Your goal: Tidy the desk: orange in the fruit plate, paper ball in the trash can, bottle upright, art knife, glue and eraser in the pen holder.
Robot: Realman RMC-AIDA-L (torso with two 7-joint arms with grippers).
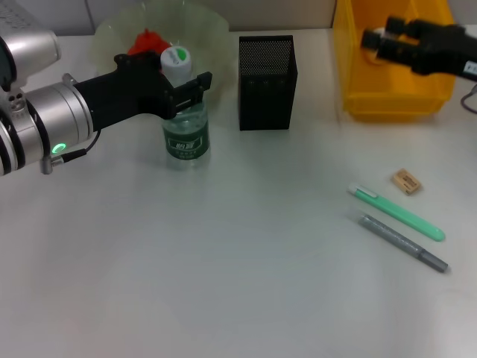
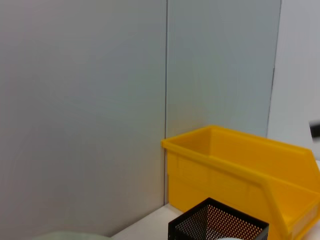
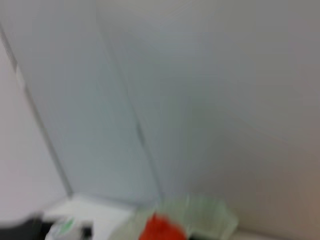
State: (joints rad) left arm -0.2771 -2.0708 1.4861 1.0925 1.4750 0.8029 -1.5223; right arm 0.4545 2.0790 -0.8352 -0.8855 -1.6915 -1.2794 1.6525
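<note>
My left gripper [image 1: 181,93] is releasing the upright bottle [image 1: 185,128]; the orange [image 1: 147,42] sits plated at twelve o'clock. My right gripper [image 1: 378,41] hangs over the trash can [image 1: 350,74], its grip unclear. The eraser [image 1: 406,181] at four o'clock awaits the pen holder [image 1: 267,82].

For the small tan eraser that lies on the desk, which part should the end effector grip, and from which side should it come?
Grip the eraser across its two long sides, coming from straight above. It lies flat and low on the desk, so only a top approach gives the fingers room. It sits apart from the green art knife, so nothing crowds it.
</note>
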